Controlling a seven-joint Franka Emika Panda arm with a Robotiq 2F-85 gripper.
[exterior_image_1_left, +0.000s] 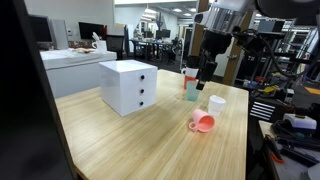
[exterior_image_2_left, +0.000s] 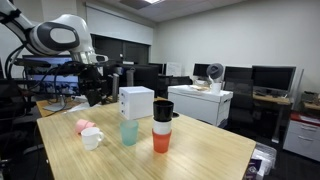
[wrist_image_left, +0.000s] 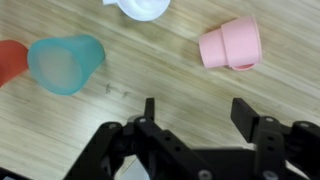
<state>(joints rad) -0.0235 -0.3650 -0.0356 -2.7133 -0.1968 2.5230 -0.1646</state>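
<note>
My gripper (wrist_image_left: 196, 110) is open and empty, and hangs above the bare wooden tabletop (wrist_image_left: 150, 60). In the wrist view a pink cup (wrist_image_left: 232, 45) lies on its side ahead of the jaws. A teal translucent cup (wrist_image_left: 65, 63) stands to the left, with an orange cup (wrist_image_left: 10, 62) at the edge. A white cup (wrist_image_left: 146, 8) shows at the top. In both exterior views the gripper (exterior_image_1_left: 207, 70) (exterior_image_2_left: 95, 95) is above the table near the teal cup (exterior_image_1_left: 191, 88) (exterior_image_2_left: 129, 132), white cup (exterior_image_1_left: 216, 104) (exterior_image_2_left: 91, 138) and pink cup (exterior_image_1_left: 203, 123) (exterior_image_2_left: 84, 126).
A white drawer box (exterior_image_1_left: 128, 86) (exterior_image_2_left: 136, 101) stands on the table. A black cup (exterior_image_2_left: 162, 110) sits stacked on a white cup on the orange cup (exterior_image_2_left: 161, 140). Office desks, monitors and chairs fill the room beyond the table edges.
</note>
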